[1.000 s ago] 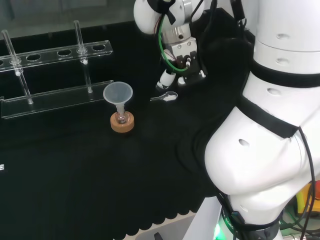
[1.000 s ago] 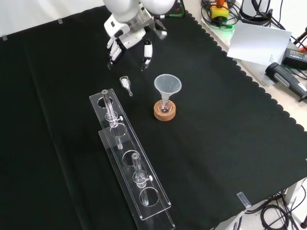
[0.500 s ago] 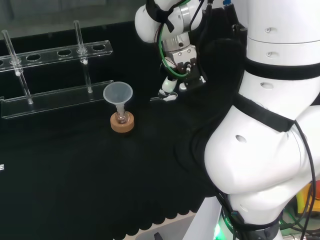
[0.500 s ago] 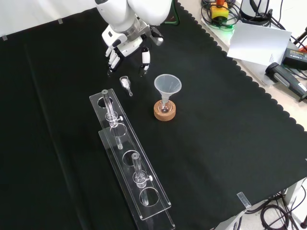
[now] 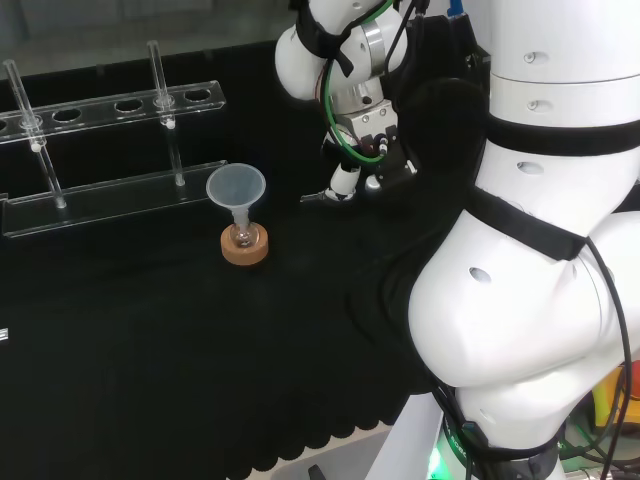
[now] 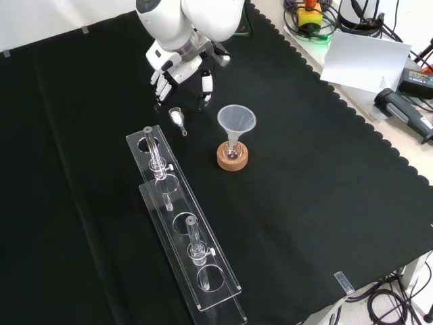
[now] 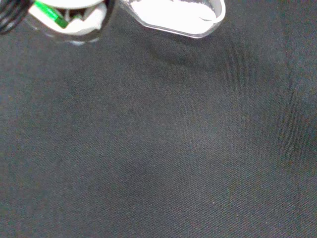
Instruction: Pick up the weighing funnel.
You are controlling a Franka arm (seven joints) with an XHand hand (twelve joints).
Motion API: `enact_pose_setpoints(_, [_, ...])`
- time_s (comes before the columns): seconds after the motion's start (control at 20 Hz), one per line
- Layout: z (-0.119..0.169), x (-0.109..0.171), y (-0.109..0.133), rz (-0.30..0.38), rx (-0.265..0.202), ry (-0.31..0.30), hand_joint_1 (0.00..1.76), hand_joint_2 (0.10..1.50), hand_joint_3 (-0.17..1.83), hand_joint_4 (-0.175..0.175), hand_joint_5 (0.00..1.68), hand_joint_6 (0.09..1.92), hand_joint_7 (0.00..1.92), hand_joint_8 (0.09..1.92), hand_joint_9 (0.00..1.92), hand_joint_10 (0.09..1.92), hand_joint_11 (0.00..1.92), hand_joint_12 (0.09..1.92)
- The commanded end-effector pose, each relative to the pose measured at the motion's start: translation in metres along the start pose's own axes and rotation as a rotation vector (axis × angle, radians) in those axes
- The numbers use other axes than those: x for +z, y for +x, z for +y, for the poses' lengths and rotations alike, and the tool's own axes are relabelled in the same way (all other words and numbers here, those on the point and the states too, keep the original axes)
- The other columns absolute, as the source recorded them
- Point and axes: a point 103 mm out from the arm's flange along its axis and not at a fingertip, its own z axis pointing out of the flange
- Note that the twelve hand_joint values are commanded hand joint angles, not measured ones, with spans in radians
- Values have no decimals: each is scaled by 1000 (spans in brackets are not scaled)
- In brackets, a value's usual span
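The weighing funnel (image 6: 177, 118), a small clear scoop with white powder in it, lies on the black cloth. In the front view the hand (image 6: 178, 70) hangs low just above it, with the fingers (image 6: 160, 88) to one side and the thumb (image 6: 204, 89) to the other. The hand is open and holds nothing. In the head view the hand (image 5: 358, 172) covers most of the weighing funnel (image 5: 322, 198); only its stem end shows. The wrist view has the weighing funnel (image 7: 178, 15) close, beside a white part of the hand (image 7: 69, 15).
The big funnel (image 6: 236, 120) stands in a small flask on a cork ring (image 6: 232, 159), right of the weighing funnel in the front view. A clear tube rack (image 6: 183, 223) with two tubes lies nearer the camera. The arm's white links (image 5: 540, 250) take up the head view's right.
The hand has come down and closer to the weighing funnel, and its tips now straddle it. The weighing funnel, big funnel and rack have not moved.
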Motion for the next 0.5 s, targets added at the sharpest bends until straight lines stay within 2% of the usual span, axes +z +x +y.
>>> enact_pose_setpoints(0.05, [4,9,-1,-12,4,-9,889,543,580,-43,568,87,496,672,741,497,488,1327])
enact_pose_setpoints(0.1, [6,10,-18,3,-1,-11,895,541,581,-43,571,87,497,672,742,497,489,1327])
enact_pose_setpoints(0.15, [6,10,-23,0,1,-15,900,540,583,-42,573,87,499,672,743,497,490,1327])
enact_pose_setpoints(0.5, [14,16,2,-25,14,-22,917,533,598,-40,590,87,510,669,750,493,501,1321])
